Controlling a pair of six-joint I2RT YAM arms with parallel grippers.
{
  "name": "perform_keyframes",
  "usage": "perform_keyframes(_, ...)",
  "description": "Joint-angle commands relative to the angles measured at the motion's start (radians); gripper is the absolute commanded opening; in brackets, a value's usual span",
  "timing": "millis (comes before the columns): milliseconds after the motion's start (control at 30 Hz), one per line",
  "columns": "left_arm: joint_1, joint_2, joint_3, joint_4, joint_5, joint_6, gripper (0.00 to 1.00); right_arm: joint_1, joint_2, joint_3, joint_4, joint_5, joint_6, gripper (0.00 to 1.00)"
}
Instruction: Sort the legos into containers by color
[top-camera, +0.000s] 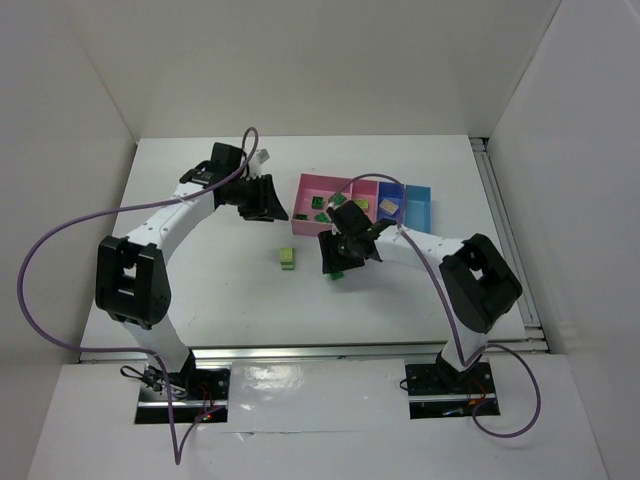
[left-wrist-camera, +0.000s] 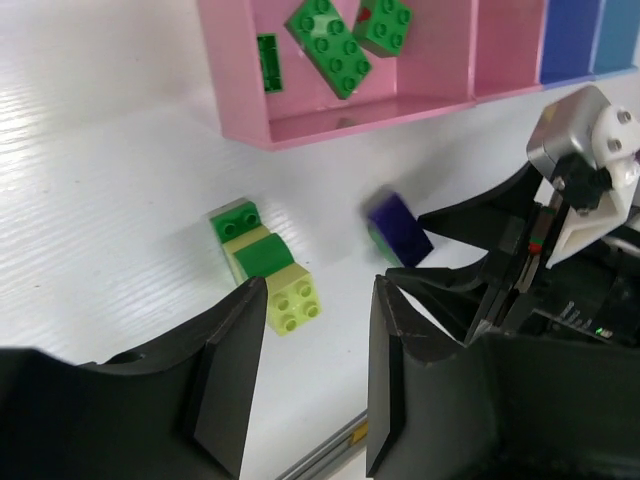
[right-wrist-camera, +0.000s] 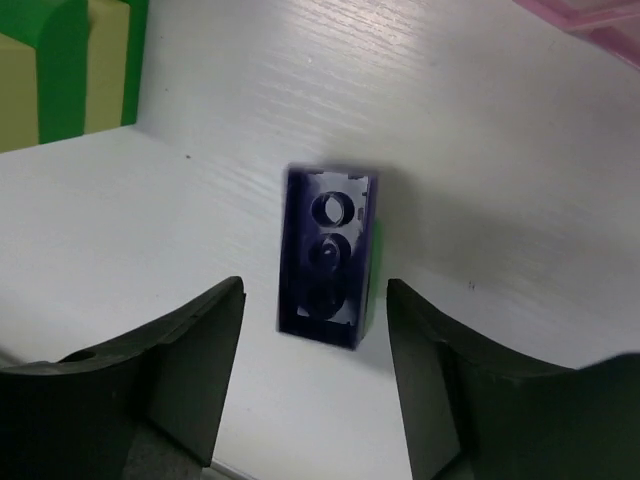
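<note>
My main worry is the blue-and-green brick (right-wrist-camera: 325, 255). It is on the surface (top-camera: 250, 300) just on the near side of the first pink bin (left-wrist-camera: 232, 70), between the fingers of the right tool (right-wrist-camera: 310, 370). Those fingers stand apart with a gap on either side and grip nothing. The brick is smeared in both wrist views and seems tipped on end, hollow underside to the camera, so I judge it unsteady. If I close now it may topple or squirt sideways, leaving me clamped on air. Its two colours are a second trap: if they are two pieces stuck together, dropping them as one puts a piece in the wrong bin.

The left tool (left-wrist-camera: 310, 385) is also apart and empty, hanging off the left side of the first pink bin, with the right tool close in its view. A careless reach could knock the two together.

On the near side of the first pink bin, left of the blue-and-green brick, lies a clump of lime, green and cream bricks (left-wrist-camera: 265, 265), close enough to be nudged. Green bricks (left-wrist-camera: 330, 45) lie inside the first pink bin. To its right come a second pink bin (top-camera: 368, 190), a dark blue bin (top-camera: 392, 190) holding a yellowish piece (top-camera: 388, 207), and a cyan bin (top-camera: 420, 205). A carried brick must clear the first pink bin's front wall, and the right arm (top-camera: 470, 270) hides the brick from overhead.
</note>
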Motion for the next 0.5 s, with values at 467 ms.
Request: perform_keyframes(467,0.002,-0.014,0.030,-0.022,-0.048,-0.004,0.50,0.053,0.059,0.118,-0.107,0.228,0.002,0.70)
